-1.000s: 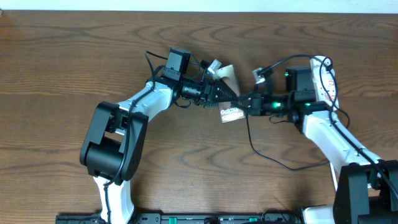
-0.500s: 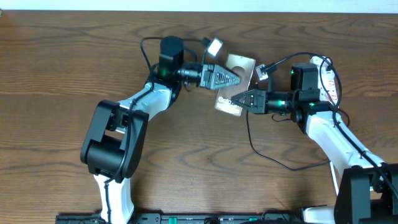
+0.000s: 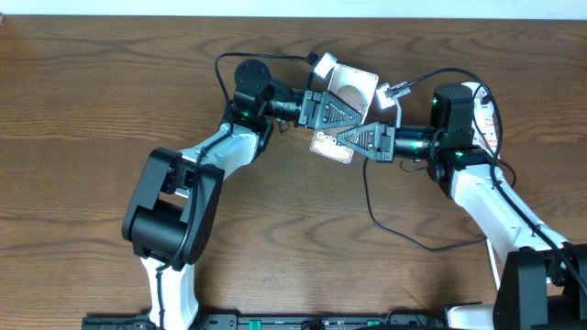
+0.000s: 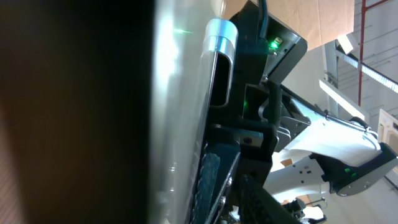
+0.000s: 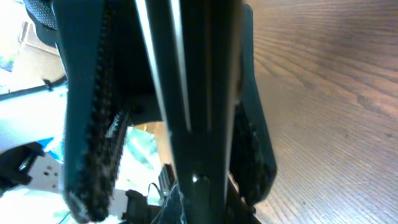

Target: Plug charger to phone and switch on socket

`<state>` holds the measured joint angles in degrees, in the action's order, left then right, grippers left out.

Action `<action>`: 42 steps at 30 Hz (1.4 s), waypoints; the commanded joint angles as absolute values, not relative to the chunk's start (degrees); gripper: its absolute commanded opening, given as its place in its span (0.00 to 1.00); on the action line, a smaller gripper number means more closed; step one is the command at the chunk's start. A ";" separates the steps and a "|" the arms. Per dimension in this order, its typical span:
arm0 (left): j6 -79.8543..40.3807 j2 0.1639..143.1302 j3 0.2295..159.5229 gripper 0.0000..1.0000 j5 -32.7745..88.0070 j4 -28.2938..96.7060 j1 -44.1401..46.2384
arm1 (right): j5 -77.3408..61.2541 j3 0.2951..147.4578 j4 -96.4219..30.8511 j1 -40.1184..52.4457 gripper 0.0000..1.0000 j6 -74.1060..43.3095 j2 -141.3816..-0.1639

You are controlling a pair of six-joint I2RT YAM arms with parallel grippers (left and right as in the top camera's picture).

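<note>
The right end effector has carried the phone [image 3: 353,84] a little toward the far edge of the counter [image 3: 92,110] in the last half second, and it is still face-up.

The right end effector [image 3: 339,137] looks clamped across the slab's thickness, and the left one is still closing on it. It should handle as a stiff, light, glossy slab that is slippery and easily scratched. It is best pinched on the flat faces near the middle, leaving the short ends free. Its long axis runs from far right to near left, lettered end nearest the robot. The charger [image 3: 371,206] trails slack on the counter with its tip hidden. The socket [image 3: 483,119] lies beside the right arm.
</note>
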<state>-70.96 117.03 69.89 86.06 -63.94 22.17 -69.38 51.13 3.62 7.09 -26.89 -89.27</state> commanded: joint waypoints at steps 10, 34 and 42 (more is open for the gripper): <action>-72.73 116.25 71.33 0.27 88.88 -64.66 24.45 | -69.01 51.86 -0.21 7.51 0.01 -26.79 -89.14; -66.83 116.27 71.33 0.07 88.90 -64.51 20.51 | -68.93 51.86 -7.99 2.92 0.69 -19.09 -89.14; -63.44 116.31 70.37 0.07 85.21 -54.57 15.49 | -59.16 51.88 -21.91 3.09 0.72 -10.11 -89.12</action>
<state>-65.87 117.45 69.89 87.85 -56.55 16.86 -65.69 51.72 -18.90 3.03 -15.20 -88.86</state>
